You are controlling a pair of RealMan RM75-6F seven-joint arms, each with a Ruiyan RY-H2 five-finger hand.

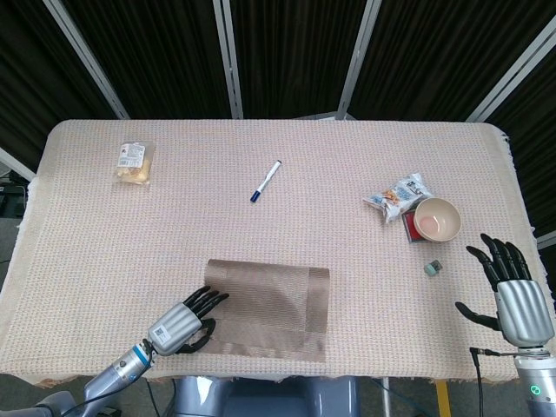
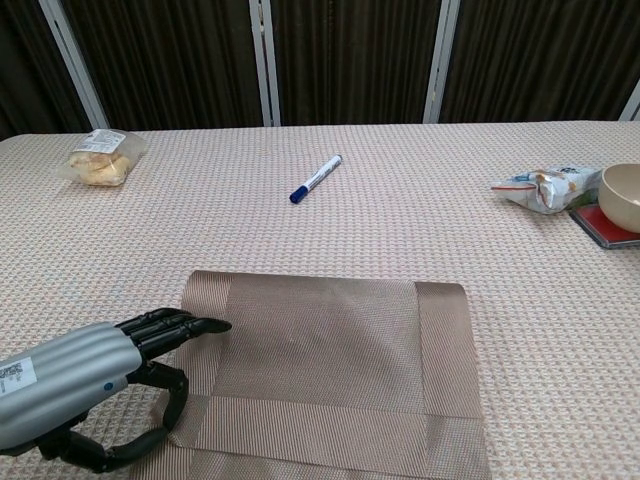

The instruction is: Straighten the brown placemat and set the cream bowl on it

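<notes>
Brown placemat [image 1: 268, 306], near front edge of surface [image 1: 261, 156], likely thin, limp, best dragged by left edge, left robot hand [image 1: 184, 321] closing there; cream bowl [image 1: 437, 218] far right; right robot hand [image 1: 512, 287] spread, empty.

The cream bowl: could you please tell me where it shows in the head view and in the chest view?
Head view: the cream bowl sits right of centre on the table, on a red square, ahead of the right hand.
Chest view: the cream bowl is cut by the right edge, at mid-height.
Shared landmark: the snack packet lies just left of it in both.
</notes>
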